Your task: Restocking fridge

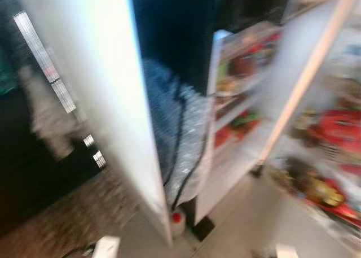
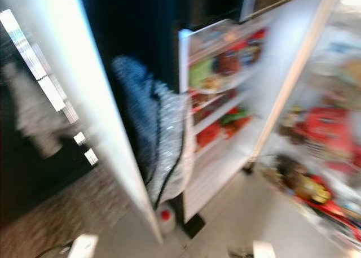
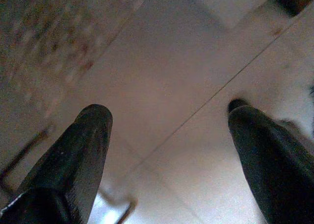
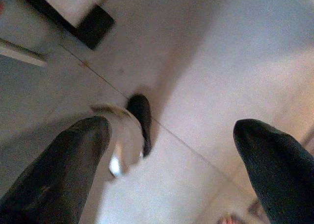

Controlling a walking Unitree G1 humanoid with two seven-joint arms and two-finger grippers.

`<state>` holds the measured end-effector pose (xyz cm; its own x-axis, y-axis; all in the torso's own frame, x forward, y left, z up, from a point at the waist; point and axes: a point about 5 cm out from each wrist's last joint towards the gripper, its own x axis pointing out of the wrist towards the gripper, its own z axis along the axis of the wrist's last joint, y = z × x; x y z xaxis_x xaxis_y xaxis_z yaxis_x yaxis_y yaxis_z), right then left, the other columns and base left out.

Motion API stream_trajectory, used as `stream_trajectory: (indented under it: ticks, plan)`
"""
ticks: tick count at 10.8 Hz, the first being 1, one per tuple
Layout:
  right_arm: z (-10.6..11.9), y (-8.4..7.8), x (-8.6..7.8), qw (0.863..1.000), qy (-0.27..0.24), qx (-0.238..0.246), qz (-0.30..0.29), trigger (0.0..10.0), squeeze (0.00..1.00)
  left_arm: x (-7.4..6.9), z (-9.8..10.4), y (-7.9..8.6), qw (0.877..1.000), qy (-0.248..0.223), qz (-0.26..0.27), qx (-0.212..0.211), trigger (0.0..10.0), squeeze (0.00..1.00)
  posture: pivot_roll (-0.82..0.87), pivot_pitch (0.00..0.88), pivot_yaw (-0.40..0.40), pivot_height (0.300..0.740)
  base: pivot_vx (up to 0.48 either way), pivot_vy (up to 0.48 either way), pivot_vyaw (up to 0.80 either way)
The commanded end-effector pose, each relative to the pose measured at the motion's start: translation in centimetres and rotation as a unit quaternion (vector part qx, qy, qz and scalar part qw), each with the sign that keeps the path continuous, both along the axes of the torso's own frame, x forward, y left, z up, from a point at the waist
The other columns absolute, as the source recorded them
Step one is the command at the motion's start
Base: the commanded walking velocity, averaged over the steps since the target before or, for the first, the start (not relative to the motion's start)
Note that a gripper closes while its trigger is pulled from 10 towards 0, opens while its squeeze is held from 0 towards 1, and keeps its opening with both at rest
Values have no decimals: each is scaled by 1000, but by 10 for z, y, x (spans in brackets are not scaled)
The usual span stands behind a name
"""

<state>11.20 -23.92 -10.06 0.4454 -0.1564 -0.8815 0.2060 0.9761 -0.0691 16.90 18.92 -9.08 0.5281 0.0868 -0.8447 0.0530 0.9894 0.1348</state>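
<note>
- Left eye view is pretty blurry, but a white shelf unit stands open, its shelves packed with red and green packets (image 1: pixel 240 125).
- Left gripper (image 3: pixel 169 123) and right gripper (image 4: pixel 171 136) both hang over pale floor tiles (image 3: pixel 162 72), fingers spread wide, nothing held.
- Looks like the approach step; next move probably means grabbing stock first.

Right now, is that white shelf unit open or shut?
Open: the white shelf unit's front is uncovered, and its stocked inner shelves show.
</note>
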Motion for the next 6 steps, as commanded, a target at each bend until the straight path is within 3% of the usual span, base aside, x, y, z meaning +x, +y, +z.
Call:
stream_trajectory:
  ticks: [1,4,5,6]
  plan:
    - [1,3,5,1000,-10,5,-3,10000,0,-6,-2,1,1000,14,-6,13,10000,0,-36,0,74,740,0,0,0]
    - [1,5,7,1000,-23,10,-12,10000,0,2,-2,-20,1000,11,-16,5,10000,0,-34,0,79,740,0,0,0]
    - [1,5,7,1000,-22,8,-19,10000,0,-1,-2,-8,1000,13,-14,11,10000,0,-37,0,82,740,0,0,0]
    - [1,5,6,999,-21,7,-23,10000,0,-1,-2,-7,1000,13,-14,14,10000,0,-39,6,84,740,0,0,0]
